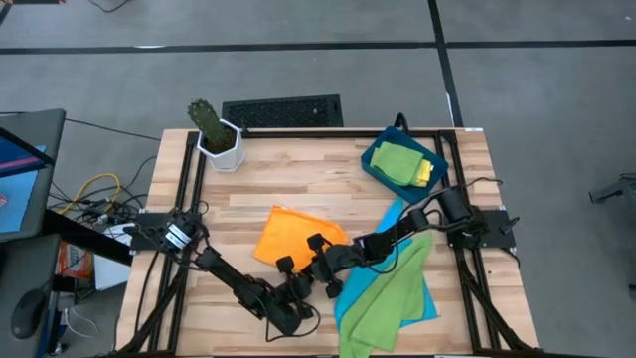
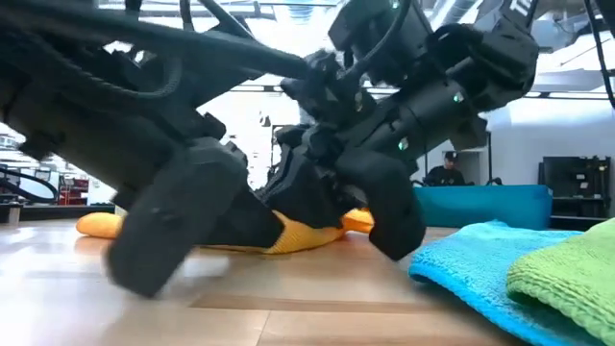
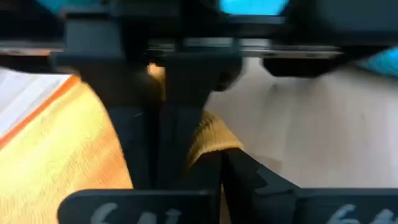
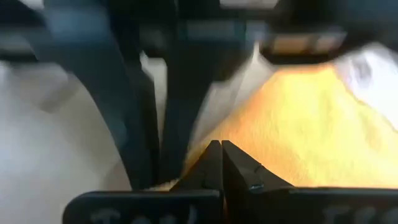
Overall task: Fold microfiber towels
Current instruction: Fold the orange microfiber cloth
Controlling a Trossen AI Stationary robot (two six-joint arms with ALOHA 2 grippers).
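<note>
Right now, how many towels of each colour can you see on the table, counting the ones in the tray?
Orange towel: 1
Blue towel: 1
Green towels: 2, one on the blue towel, one in the tray
Yellow towel: 1, in the tray
Total: 5

A potted cactus stands at the wooden desk's far corner. Behind it lies a black floor mat; a dark-blue tray sits opposite.
</note>
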